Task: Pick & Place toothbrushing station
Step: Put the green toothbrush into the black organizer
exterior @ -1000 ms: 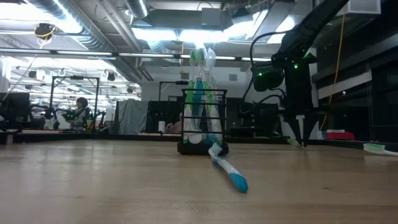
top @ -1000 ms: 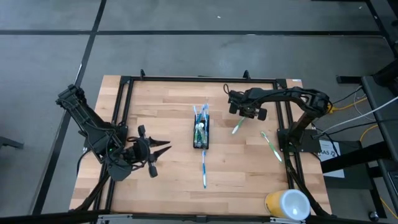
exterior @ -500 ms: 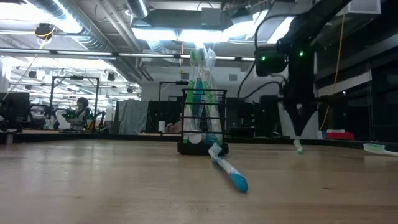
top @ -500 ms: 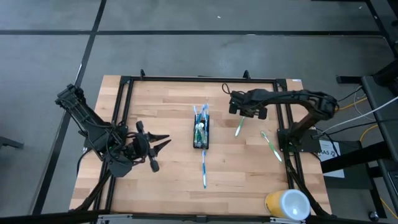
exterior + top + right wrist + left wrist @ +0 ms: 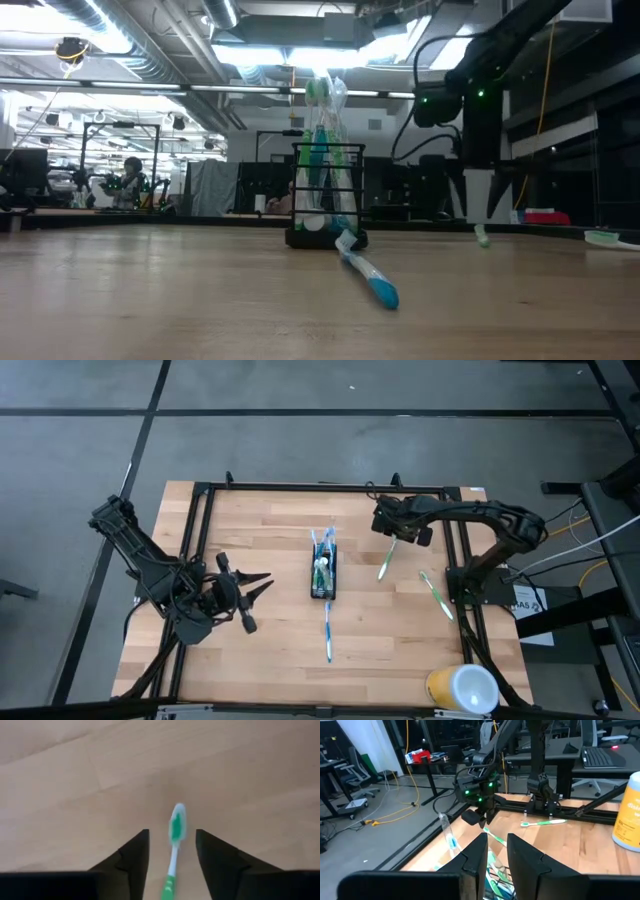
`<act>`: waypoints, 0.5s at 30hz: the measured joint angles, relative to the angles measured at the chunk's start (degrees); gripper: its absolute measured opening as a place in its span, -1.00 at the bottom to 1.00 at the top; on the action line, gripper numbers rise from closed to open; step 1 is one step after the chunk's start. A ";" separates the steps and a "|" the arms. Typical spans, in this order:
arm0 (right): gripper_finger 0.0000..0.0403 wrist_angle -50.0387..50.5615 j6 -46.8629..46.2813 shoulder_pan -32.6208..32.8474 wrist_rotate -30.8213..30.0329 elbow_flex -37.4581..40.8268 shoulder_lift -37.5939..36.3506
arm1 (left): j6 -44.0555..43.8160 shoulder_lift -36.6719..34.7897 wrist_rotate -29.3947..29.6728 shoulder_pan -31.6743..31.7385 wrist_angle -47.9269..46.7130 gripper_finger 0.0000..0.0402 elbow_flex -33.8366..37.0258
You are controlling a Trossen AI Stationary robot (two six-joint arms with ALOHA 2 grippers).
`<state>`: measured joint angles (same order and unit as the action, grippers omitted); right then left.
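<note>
The black mesh holder [image 5: 322,582] stands mid-table with toothbrushes upright in it, and shows in the low view as well [image 5: 326,238]. A blue-white toothbrush [image 5: 328,630] lies flat just in front of it. My right gripper [image 5: 171,851] is open above a green-white toothbrush [image 5: 175,827], one finger on each side of the handle and neither touching. That brush [image 5: 384,561] points toward the near edge, its lower tip [image 5: 482,238] down at the table. My left gripper [image 5: 266,584] waits left of the holder, its fingers slightly apart and nothing between them.
A second green-white toothbrush [image 5: 434,593] lies near the right frame rail. A yellow-and-white cup [image 5: 462,688] stands at the near right corner. A black frame [image 5: 320,488] borders the wooden table top. The wood between my left gripper and the holder is bare.
My right gripper has risen off the table and moved a little toward the far edge. The green-white toothbrush under it has kept its lower tip on the wood.
</note>
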<state>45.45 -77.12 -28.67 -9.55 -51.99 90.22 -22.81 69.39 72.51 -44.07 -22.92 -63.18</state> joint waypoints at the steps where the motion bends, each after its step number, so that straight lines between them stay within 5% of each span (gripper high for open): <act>1: -0.15 -0.71 -0.07 -0.22 0.43 0.00 0.64 | 0.00 -0.19 0.00 0.00 0.02 -0.67 0.00; 9: -0.12 -1.50 0.90 -0.71 2.68 -0.02 5.11 | 0.04 -1.21 0.00 -0.07 0.00 -0.67 0.00; 15: -0.41 -2.49 1.52 -0.80 2.59 -0.05 7.56 | 0.56 -1.89 0.02 -0.07 -0.05 -0.67 0.00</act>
<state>42.95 -75.60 -29.47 -6.96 -52.03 97.78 -22.25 67.49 72.53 -44.14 -22.97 -63.18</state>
